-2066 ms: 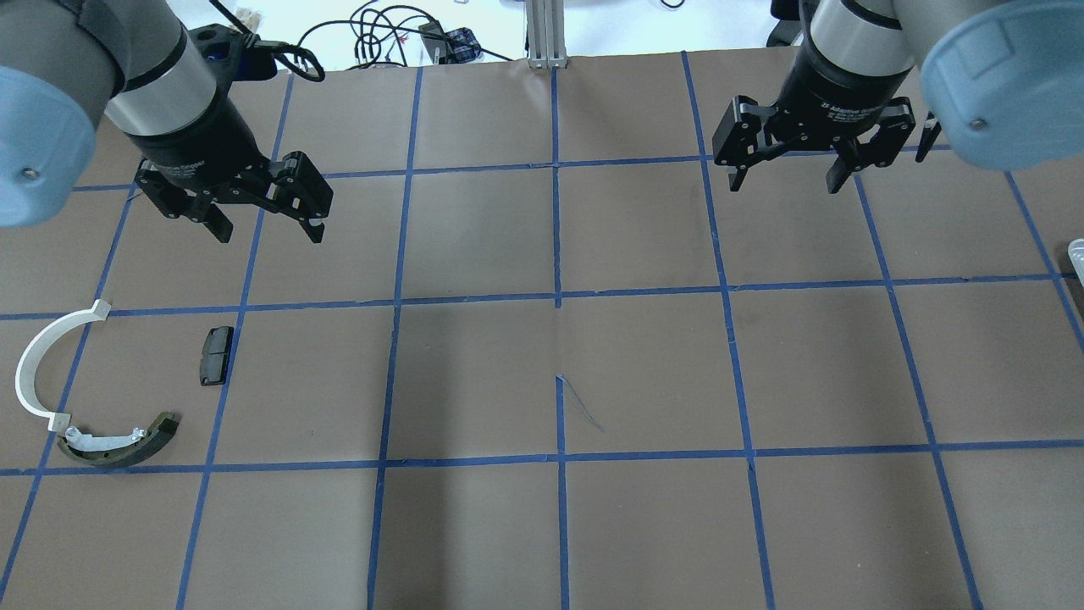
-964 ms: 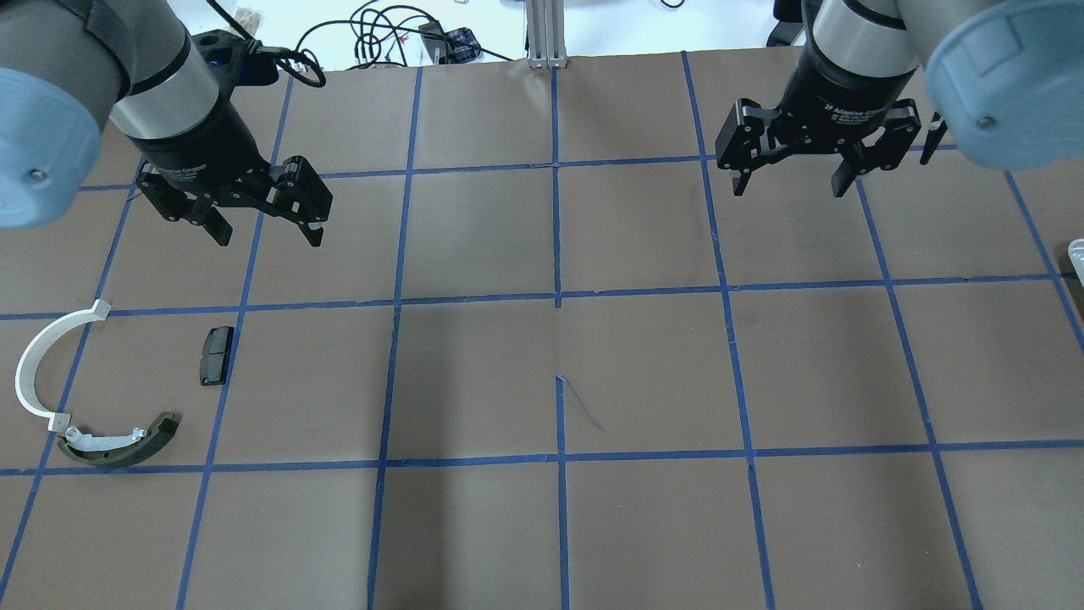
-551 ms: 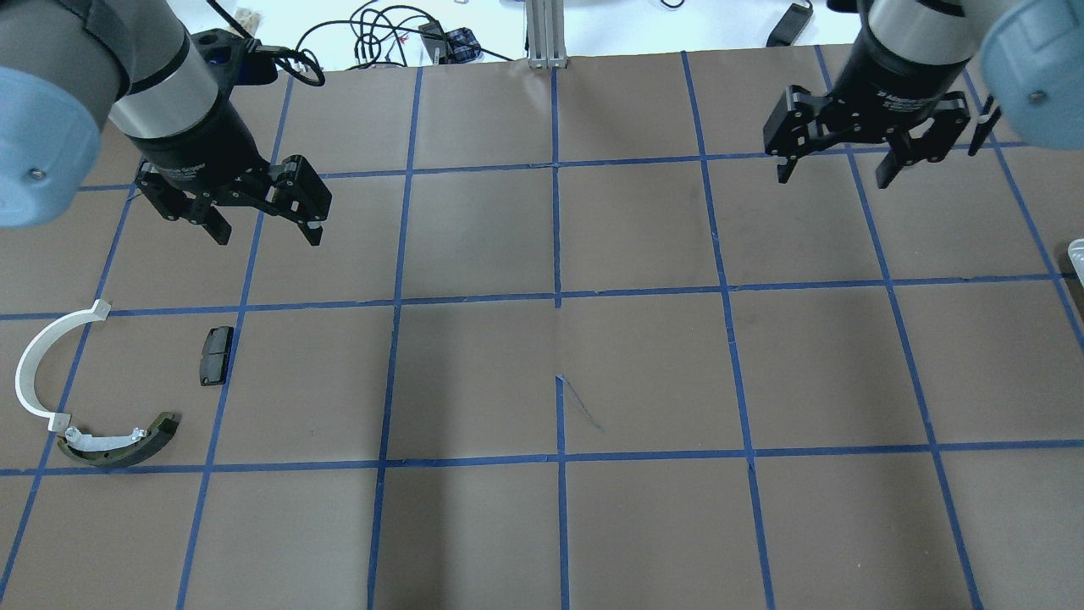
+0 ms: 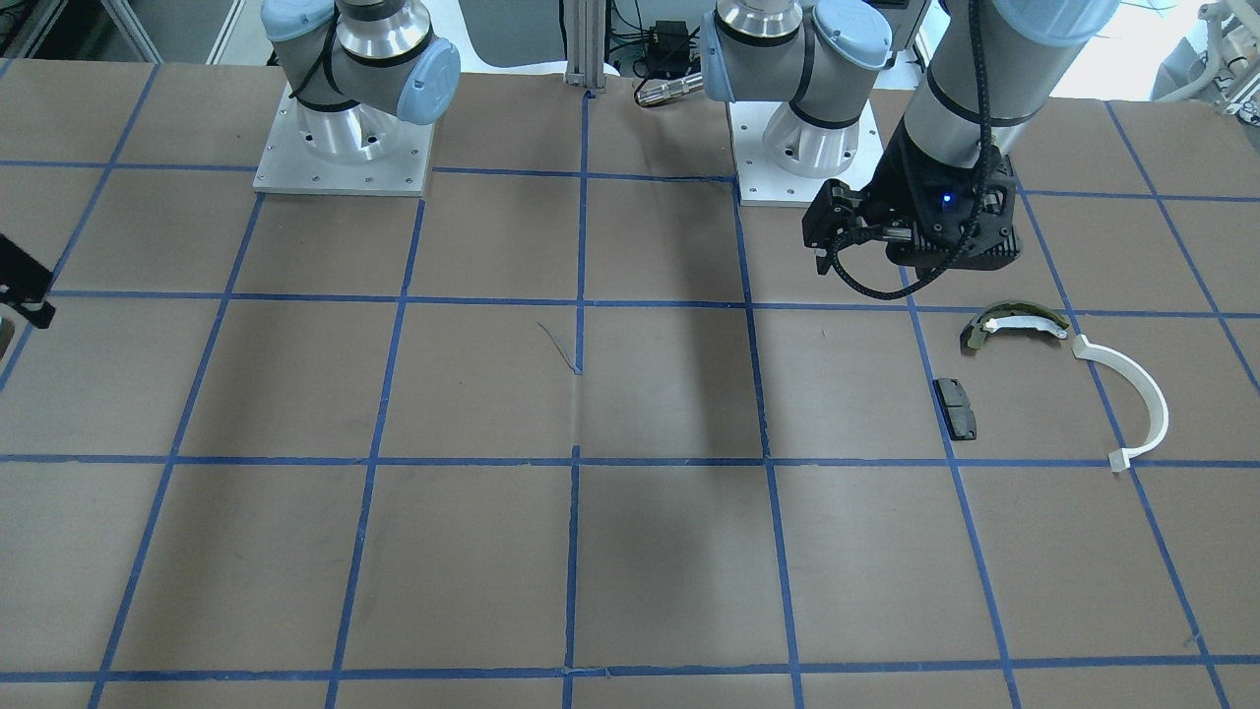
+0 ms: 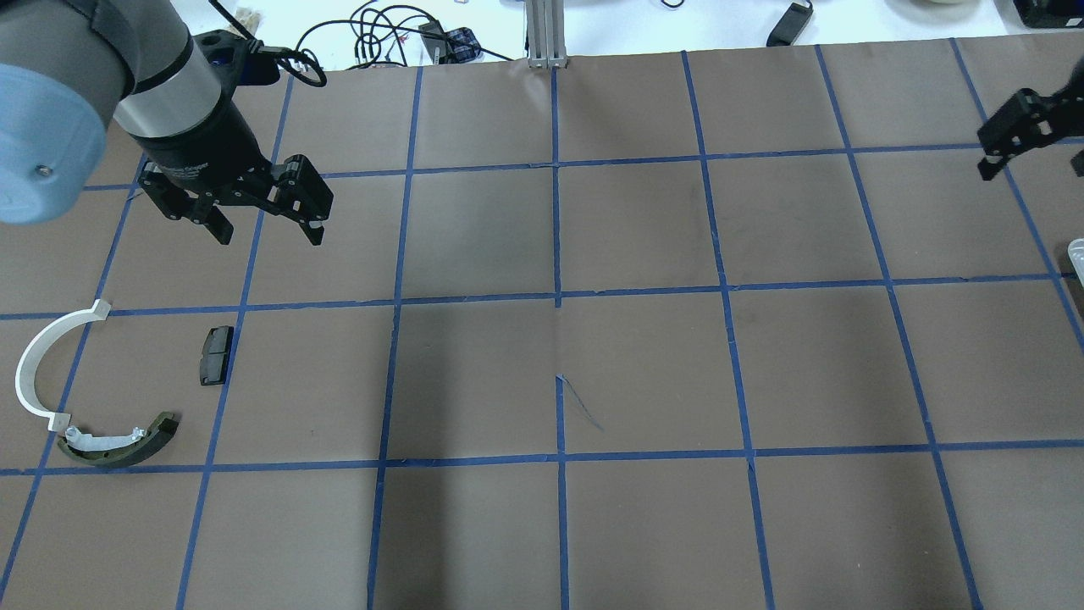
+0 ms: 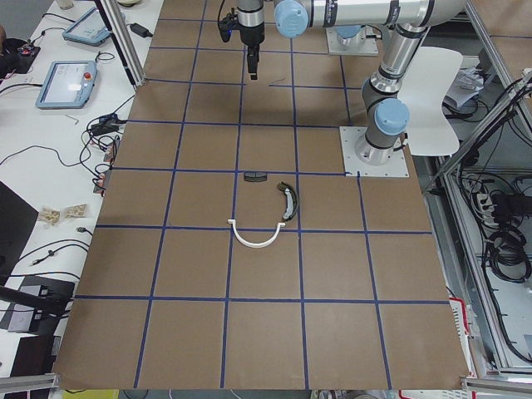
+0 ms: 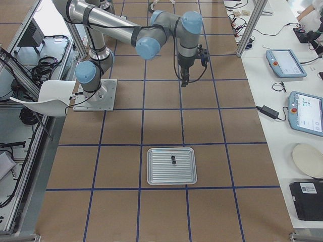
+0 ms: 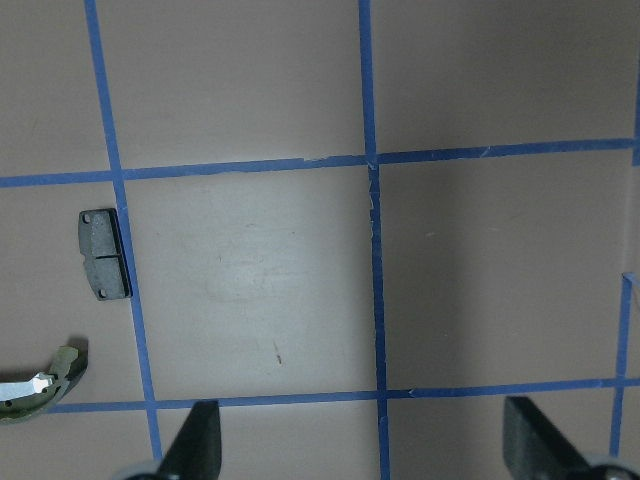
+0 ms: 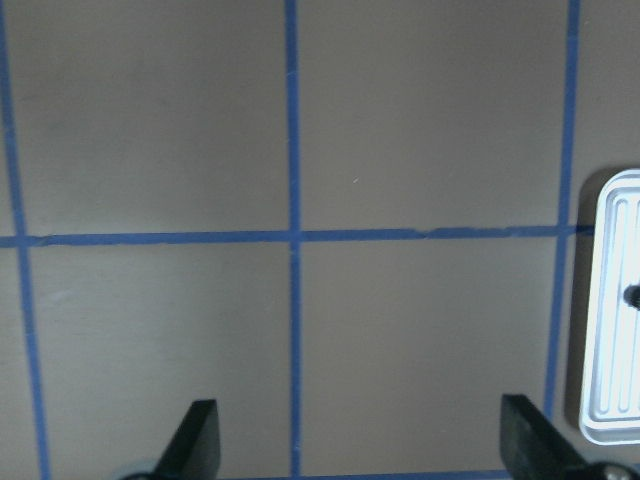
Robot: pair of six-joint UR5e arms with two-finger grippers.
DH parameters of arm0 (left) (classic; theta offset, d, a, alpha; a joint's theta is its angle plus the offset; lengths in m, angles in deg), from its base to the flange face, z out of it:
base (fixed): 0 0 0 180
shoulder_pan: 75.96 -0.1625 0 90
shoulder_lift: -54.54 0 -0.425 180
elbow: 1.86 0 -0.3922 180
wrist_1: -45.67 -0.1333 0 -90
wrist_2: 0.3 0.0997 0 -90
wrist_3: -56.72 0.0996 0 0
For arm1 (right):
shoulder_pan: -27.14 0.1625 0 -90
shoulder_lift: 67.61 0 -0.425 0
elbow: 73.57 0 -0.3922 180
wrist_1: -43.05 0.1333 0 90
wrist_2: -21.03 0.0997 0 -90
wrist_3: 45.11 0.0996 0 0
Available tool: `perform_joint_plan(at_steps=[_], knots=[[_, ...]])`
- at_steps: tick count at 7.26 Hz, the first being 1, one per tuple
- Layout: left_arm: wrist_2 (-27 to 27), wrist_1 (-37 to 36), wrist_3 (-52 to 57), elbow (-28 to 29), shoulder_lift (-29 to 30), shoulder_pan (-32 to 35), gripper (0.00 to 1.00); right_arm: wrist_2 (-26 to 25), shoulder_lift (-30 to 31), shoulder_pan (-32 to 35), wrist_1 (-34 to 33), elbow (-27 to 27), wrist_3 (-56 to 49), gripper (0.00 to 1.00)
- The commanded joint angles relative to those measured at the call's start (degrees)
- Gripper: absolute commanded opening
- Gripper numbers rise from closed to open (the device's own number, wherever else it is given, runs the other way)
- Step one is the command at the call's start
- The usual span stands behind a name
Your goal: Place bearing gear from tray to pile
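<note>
The silver tray (image 7: 156,174) lies near the table's right end and shows at the right edge of the right wrist view (image 9: 612,330). Two small dark parts (image 7: 172,160) lie in it, too small to tell which is the bearing gear. The pile sits at the left: a white arc (image 5: 30,364), an olive-and-white shoe (image 5: 118,442) and a black pad (image 5: 216,354). My left gripper (image 5: 269,237) hangs open behind the pile, holding nothing. My right gripper (image 5: 1033,169) is open and empty at the far right, short of the tray.
Cables and small devices (image 5: 381,38) lie beyond the table's far edge beside an aluminium post (image 5: 546,34). Both arm bases (image 4: 340,148) stand on the robot's side. Tablets (image 7: 285,61) and a white plate (image 7: 308,159) rest on a side bench.
My right gripper has swept to the right, from the right-centre squares to the table's right edge, staying open. The left gripper and the pile have not moved.
</note>
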Motion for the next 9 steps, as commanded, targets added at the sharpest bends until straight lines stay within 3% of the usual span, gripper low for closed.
perform_joint_plan(at_steps=[1,3,5,7,9], knots=[[0.00,-0.35,0.00,-0.09,0.24,0.01,1.00,-0.16,-8.49,-10.32,-8.63,0.00,-12.43,1.00],[0.00,-0.44,0.00,-0.01,0.51,0.01,1.00,0.28,-15.45,-16.74,-17.26,0.00,-21.93,1.00],[0.00,-0.62,0.00,-0.01,0.50,0.01,1.00,0.46,-19.24,-19.49,-20.45,0.35,-26.87,1.00],[0.00,-0.62,0.00,-0.01,0.50,0.01,1.00,0.55,-23.11,-20.81,-24.58,0.09,-45.23,1.00],[0.00,-0.62,0.09,-0.01,0.51,0.01,1.00,-0.07,-23.30,-20.82,-24.07,-0.08,-61.94,1.00]])
